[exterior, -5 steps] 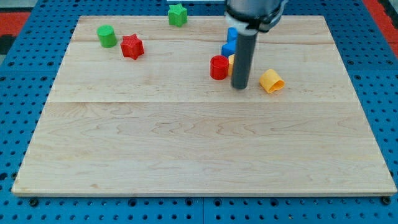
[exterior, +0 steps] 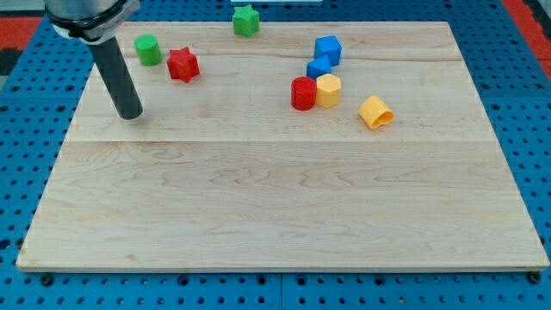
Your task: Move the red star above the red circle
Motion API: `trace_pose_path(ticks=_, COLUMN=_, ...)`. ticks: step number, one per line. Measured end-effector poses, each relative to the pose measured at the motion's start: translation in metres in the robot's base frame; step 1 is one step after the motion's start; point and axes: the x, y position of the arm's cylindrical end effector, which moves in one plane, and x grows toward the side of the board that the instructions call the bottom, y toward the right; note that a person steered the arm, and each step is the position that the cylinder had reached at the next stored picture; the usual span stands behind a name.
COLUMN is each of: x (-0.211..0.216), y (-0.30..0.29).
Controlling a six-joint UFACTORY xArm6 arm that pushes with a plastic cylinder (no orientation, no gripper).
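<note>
We find no text, label, brand, number or sign that can be read anywhere in the view. The wooden board (exterior: 284, 198), the blocks and the blue pegboard (exterior: 534, 129) around it carry no markings.

Red star (exterior: 182, 65) flat on board, upper left; red circle (exterior: 303, 93) upright, well apart at its 4 o'clock.

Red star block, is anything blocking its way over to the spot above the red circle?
No. The small blue block sits above and to the right of the red circle, out of the red star's way over.
</note>
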Motion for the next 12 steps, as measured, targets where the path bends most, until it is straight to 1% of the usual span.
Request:
trace_pose_path(ticks=1, x=0.000, y=0.000)
trace_pose_path(ticks=2, x=0.000, y=-0.021)
trace_pose_path(ticks=3, x=-0.009, y=-0.055)
trace_pose_path(ticks=4, x=-0.019, y=-0.069)
trace_pose_path(ticks=5, x=-0.031, y=-0.006)
trace_pose_path(ticks=6, x=-0.054, y=-0.015)
trace_pose_path(ticks=7, x=-0.095, y=0.016)
trace_pose_path(ticks=8, x=-0.109, y=0.070)
trace_pose_path(ticks=9, x=-0.109, y=0.157)
trace_pose_path(ticks=10, x=-0.087, y=0.213)
trace_pose_path(ticks=11, x=-0.106, y=0.160)
trace_pose_path(ticks=12, x=-0.114, y=0.228)
